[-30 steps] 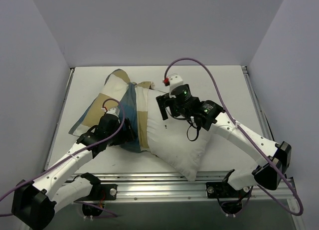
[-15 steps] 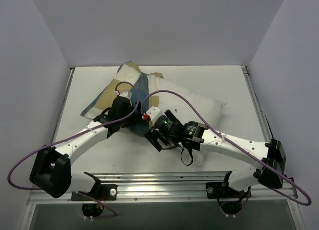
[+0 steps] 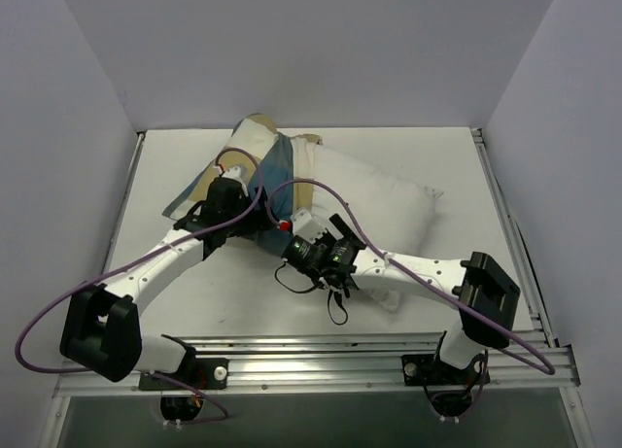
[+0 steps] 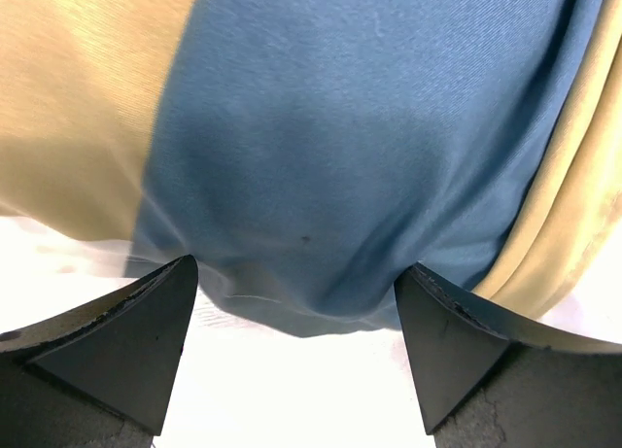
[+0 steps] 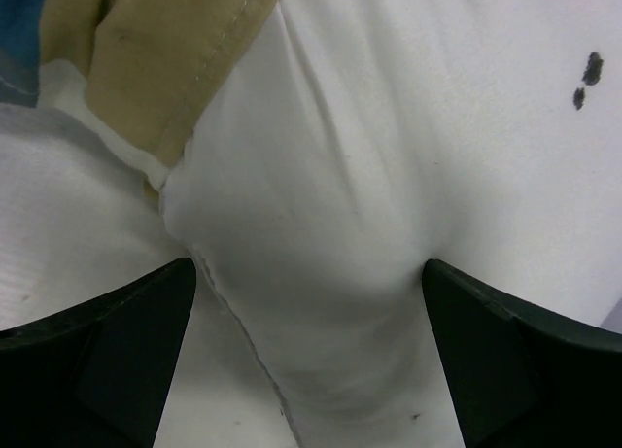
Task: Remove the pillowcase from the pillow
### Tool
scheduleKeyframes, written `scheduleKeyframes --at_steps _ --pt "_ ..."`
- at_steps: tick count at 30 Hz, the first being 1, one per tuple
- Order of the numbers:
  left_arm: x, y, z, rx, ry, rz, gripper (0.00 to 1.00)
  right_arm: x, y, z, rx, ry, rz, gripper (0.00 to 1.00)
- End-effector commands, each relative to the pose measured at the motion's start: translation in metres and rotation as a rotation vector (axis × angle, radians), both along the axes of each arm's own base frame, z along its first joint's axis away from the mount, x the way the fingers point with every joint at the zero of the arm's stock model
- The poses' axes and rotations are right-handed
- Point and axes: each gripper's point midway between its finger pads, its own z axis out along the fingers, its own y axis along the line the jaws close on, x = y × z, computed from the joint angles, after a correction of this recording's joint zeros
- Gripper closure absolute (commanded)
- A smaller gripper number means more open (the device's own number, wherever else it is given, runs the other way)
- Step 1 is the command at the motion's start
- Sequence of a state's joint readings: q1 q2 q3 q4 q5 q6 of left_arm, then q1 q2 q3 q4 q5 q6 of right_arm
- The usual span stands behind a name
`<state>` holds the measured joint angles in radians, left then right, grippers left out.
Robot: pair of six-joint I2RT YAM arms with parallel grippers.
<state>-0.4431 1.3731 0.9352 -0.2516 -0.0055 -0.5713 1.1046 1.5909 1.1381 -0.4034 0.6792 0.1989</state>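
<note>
The pillowcase [image 3: 255, 149], in blue, tan and cream blocks, lies bunched at the back left and still covers the left end of the white pillow [image 3: 379, 200]. My left gripper [image 3: 251, 223] is open at the cover's near edge. In the left wrist view a blue fold [image 4: 321, 127] hangs between the spread fingertips of the left gripper [image 4: 292, 302]. My right gripper [image 3: 292, 263] is open at the pillow's near left side. In the right wrist view the right gripper [image 5: 306, 312] straddles a bulge of the pillow [image 5: 321, 224], with the tan hem [image 5: 165, 50] at upper left and a dark speck [image 5: 588, 74].
White walls enclose the white table [image 3: 165, 302] on the left, back and right. A metal rail [image 3: 321, 356] runs along the near edge. Purple cables [image 3: 321, 190] loop over the cloth and both arms.
The right gripper came down at the pillow's near left side. The left gripper moved back toward the cover. The pillow swung toward the back right.
</note>
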Motion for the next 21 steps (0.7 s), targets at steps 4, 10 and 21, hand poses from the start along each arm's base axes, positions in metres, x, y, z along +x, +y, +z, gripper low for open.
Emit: scheduleKeyframes --at_steps 4,10,21 --pt "-0.009 0.008 0.021 -0.027 -0.056 0.004 0.10 0.021 -0.029 -0.036 -0.141 -0.046 -0.153 0.21" --pt "-0.039 0.012 0.019 -0.078 -0.037 0.000 0.10 0.029 0.003 -0.024 0.036 -0.016 -0.088 1.00" --pt "-0.048 -0.029 0.000 -0.287 -0.023 -0.106 0.08 0.040 0.038 0.060 0.451 -0.009 0.053 1.00"
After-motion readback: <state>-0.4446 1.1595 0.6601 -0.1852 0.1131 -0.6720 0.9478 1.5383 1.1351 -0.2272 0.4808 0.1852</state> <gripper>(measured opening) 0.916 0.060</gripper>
